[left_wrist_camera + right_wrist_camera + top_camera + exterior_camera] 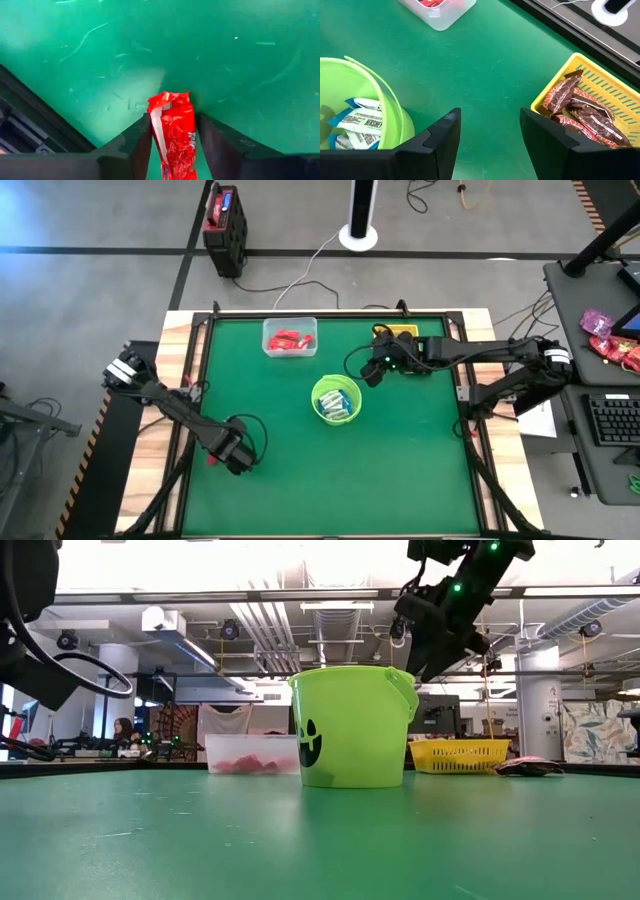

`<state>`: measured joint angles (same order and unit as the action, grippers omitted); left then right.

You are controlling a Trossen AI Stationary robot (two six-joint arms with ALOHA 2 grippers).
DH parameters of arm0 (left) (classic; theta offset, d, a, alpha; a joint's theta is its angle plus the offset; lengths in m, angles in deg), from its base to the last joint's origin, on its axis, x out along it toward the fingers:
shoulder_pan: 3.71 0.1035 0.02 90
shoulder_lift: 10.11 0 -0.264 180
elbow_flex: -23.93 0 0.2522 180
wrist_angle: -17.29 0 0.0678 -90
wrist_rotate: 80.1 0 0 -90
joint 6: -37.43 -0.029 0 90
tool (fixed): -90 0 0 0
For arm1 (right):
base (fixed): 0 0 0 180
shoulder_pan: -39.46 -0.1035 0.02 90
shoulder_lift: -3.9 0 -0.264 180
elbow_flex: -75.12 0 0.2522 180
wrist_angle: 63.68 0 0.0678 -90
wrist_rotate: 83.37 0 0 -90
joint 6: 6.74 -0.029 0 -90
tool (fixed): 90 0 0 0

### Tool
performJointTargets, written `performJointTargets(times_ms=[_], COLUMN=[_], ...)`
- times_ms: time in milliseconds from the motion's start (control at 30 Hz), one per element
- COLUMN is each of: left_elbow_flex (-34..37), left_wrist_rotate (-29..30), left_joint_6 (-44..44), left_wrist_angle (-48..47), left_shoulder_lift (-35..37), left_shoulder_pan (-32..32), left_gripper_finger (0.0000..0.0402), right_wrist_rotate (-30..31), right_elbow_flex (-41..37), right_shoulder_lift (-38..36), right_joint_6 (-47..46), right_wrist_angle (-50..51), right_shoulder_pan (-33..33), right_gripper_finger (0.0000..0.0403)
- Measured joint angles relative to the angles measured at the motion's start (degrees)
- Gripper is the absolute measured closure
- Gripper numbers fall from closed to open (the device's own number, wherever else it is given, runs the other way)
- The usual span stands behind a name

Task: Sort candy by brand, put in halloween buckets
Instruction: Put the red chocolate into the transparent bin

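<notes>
Two dark jointed arms, white-banded near the bases (green lights on the right arm [470,352]), black cables looped alongside.

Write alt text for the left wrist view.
A red-wrapped candy bar sits between the left gripper's two dark fingers, just above the green table mat. Nothing else lies on the mat here.

Lime-green bucket [336,399] at table centre holds blue-and-white bars [355,125]. At 11 o'clock, the clear box [290,337] holds red bars [289,341]; at 1 o'clock, the yellow basket [600,82] holds brown bars [580,111]. One red bar [174,132] stands between the left gripper's fingers [131,145] at 8 o'clock.
</notes>
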<state>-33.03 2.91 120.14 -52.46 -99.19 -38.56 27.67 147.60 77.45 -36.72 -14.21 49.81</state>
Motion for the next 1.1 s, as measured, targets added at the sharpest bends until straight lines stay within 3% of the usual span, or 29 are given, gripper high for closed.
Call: performJointTargets(times_ms=[100,233,300,367,500,633,767,867,967,1100], left_elbow_flex=[-0.1,-1.4,-3.0,-5.7,-13.8,-22.8,-29.5,-31.3,-29.9,-24.4], left_wrist_rotate=[0.0,0.8,2.8,5.7,14.7,28.8,41.6,46.6,45.1,31.2], left_joint_6=[-0.9,-2.6,-3.6,-5.9,-14.9,-26.8,-40.1,-53.6,-68.9,-86.0], left_wrist_angle=[0.4,0.4,0.0,-1.6,-4.5,-8.0,-12.6,-10.1,-1.2,13.6], left_shoulder_lift=[0.0,0.0,0.0,0.0,0.6,2.5,5.1,8.3,11.7,14.1], left_shoulder_pan=[0.0,0.0,0.0,0.0,0.4,3.3,9.5,17.0,26.5,41.6], left_gripper_finger=[0.0294,0.0372,0.0387,0.0378,0.0364,0.0380,0.0393,0.0391,0.0391,0.0391], right_wrist_rotate=[0.0,0.0,0.0,0.0,0.0,0.0,0.0,0.0,0.0,0.0], right_elbow_flex=[0.0,0.0,0.0,0.0,0.0,0.0,0.0,0.0,0.0,0.0], right_shoulder_lift=[0.0,0.0,0.0,0.0,0.0,0.0,0.0,0.0,0.0,0.0], right_joint_6=[0.0,0.0,0.0,0.2,0.6,0.7,1.0,1.0,1.1,1.0], right_wrist_angle=[0.0,0.0,0.0,0.0,0.0,0.0,0.0,0.0,0.0,0.0], right_shoulder_pan=[0.0,0.0,0.0,0.0,0.0,0.0,0.0,0.0,0.0,0.0], right_gripper_finger=[0.0207,0.0207,0.0207,0.0208,0.0209,0.0209,0.0209,0.0209,0.0209,0.0209])
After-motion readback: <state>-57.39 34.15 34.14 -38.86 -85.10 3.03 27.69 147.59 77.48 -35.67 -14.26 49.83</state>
